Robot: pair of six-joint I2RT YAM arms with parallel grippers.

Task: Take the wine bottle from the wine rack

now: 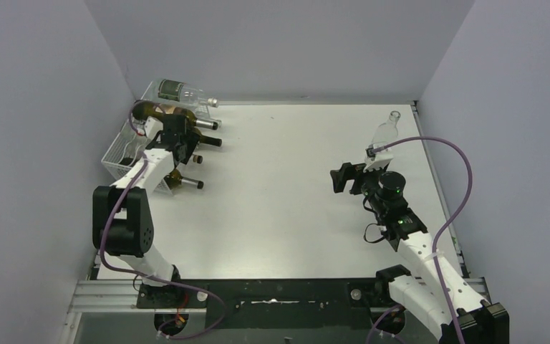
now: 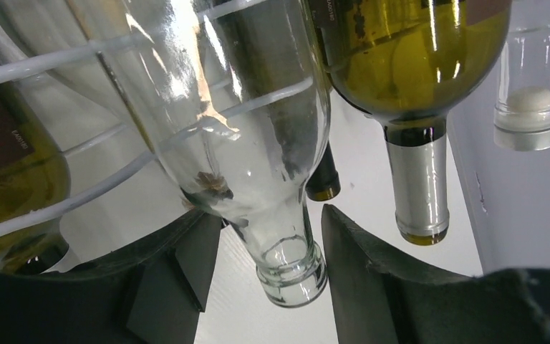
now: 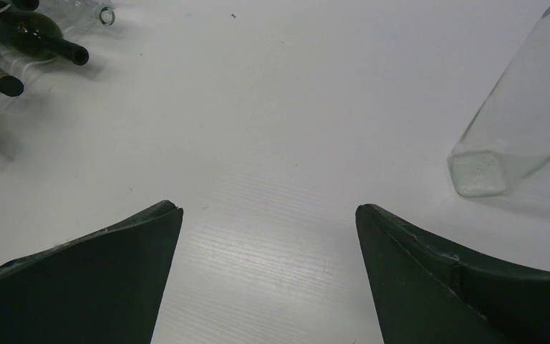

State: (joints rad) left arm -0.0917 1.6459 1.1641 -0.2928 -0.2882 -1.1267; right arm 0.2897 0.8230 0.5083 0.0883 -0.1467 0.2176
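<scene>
The whitish wire wine rack (image 1: pixel 123 156) stands at the far left and holds several bottles lying with their necks toward the table's middle. In the left wrist view a clear empty wine bottle (image 2: pixel 236 122) lies on the rack's wires (image 2: pixel 43 61). My left gripper (image 2: pixel 268 218) is half open and closing, its jaws on either side of this bottle's neck near the mouth, the right finger (image 2: pixel 372 279) close to the rim. In the top view the left gripper (image 1: pixel 177 136) is at the rack's front. My right gripper (image 3: pixel 268 211) is open and empty above the bare table, also in the top view (image 1: pixel 344 178).
A green bottle with a silver foil neck (image 2: pixel 415 107), a corked clear bottle (image 2: pixel 528 100) and a dark labelled bottle (image 2: pixel 14 165) lie next to the clear one. A clear empty bottle (image 1: pixel 385 132) stands upright at the far right, just right of the right gripper (image 3: pixel 523 115). Walls close in on three sides.
</scene>
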